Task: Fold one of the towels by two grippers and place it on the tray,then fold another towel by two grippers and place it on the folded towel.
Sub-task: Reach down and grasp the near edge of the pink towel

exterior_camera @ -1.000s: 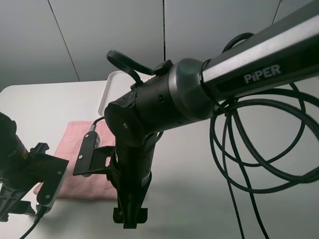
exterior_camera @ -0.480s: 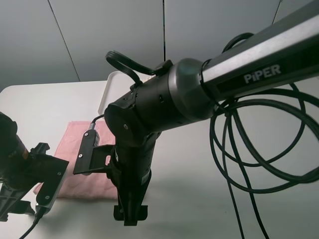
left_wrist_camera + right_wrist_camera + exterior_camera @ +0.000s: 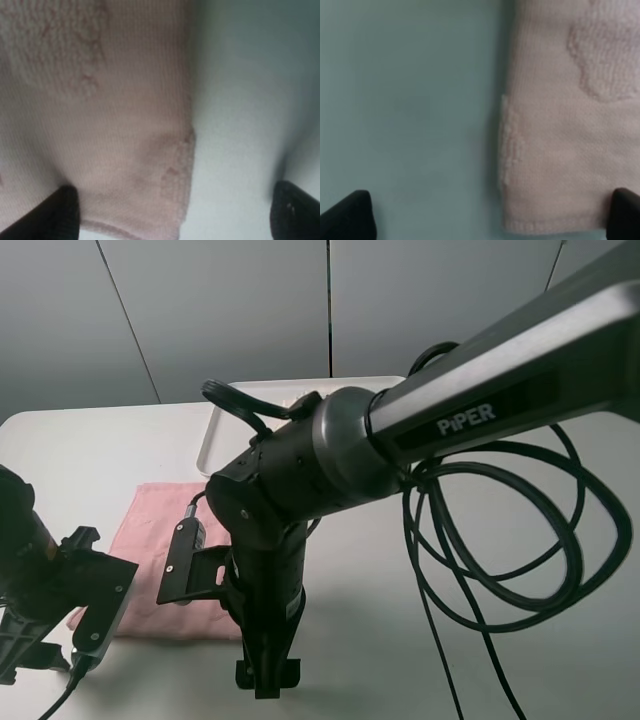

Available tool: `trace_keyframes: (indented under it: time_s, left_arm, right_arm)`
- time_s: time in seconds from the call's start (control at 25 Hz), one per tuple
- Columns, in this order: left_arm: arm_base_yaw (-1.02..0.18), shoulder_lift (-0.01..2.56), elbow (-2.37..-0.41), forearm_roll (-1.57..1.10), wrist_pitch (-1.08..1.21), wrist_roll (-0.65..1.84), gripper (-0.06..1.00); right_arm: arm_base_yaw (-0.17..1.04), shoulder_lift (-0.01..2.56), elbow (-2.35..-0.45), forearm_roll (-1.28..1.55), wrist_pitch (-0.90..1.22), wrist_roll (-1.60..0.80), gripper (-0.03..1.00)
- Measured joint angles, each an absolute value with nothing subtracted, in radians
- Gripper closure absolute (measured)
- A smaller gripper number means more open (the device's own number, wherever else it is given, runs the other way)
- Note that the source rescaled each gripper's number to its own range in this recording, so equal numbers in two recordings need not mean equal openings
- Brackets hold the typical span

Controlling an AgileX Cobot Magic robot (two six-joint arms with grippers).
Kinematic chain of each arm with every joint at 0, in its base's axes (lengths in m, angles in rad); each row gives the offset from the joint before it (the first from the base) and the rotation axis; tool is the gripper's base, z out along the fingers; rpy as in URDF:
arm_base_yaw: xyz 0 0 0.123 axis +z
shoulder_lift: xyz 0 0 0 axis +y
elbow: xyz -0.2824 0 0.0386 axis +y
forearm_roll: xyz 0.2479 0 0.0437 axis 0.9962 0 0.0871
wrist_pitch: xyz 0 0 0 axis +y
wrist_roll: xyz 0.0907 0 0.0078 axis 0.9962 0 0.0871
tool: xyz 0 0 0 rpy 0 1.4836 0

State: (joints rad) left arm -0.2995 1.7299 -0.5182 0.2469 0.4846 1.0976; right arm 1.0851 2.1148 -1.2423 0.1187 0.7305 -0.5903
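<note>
We see pink towel (image 3: 160, 540) lying flat on tabletop (image 3: 90, 450), just in front of white tray (image 3: 213, 440), partly hidden by right arm. Left pincer (image 3: 180, 207) spread wide, gripping nothing: one fingertip over towel corner, other over bare tabletop. Right pincer (image 3: 487, 212) likewise wide, empty, at neighbouring corner.

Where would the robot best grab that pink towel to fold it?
Probably by its two near corners, from above: the pink towel lies flat on the table, and the open left hand and right hand each hover over a corner.
</note>
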Motion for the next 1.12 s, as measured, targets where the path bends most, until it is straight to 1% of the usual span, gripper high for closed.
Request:
trace_keyframes:
  time_s: [0.52, 0.72, 0.8, 1.12]
  left_arm:
    - [-0.3, 1.73, -0.518, 0.247, 0.483, 1.107, -0.05]
    - [-0.3, 1.73, -0.518, 0.247, 0.483, 1.103, -0.05]
    - [-0.3, 1.731, -0.518, 0.247, 0.483, 1.103, -0.05]
    - [-0.3, 1.731, -0.518, 0.247, 0.483, 1.081, -0.05]
  right_arm:
    - [1.085, 2.12, -1.242, 0.117, 0.723, -0.549, -0.03]
    - [1.085, 2.136, -1.246, 0.117, 0.721, -0.543, 0.18]
    - [1.085, 2.14, -1.253, 0.115, 0.729, -0.532, 0.2]
    - [1.085, 2.146, -1.26, 0.088, 0.729, -0.462, 0.22]
